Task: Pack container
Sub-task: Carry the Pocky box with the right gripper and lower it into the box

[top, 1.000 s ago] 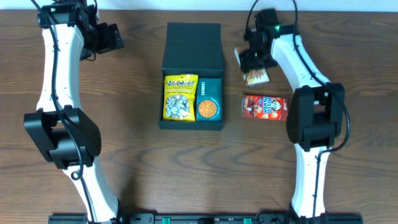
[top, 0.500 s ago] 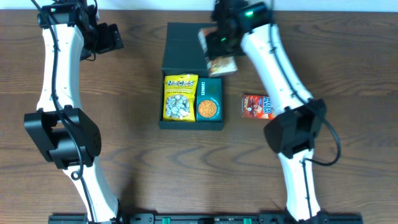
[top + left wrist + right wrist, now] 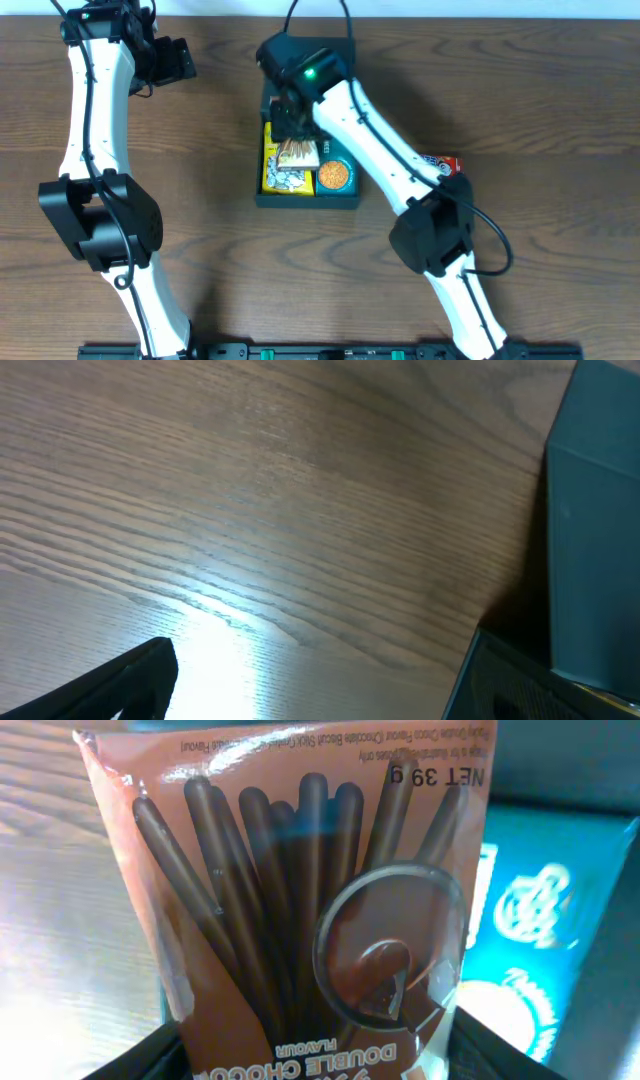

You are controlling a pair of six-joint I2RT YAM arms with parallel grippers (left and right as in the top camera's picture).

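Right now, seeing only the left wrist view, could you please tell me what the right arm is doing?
Observer: The right gripper holds a brown chocolate-stick packet over the container.
Operator: Thank you; is anything packed already?
Observer: Yes, a yellow packet and a teal packet lie inside.
Operator: Is anything left outside?
Observer: A red packet lies on the table, on the right arm's side of the container, partly hidden by that arm.
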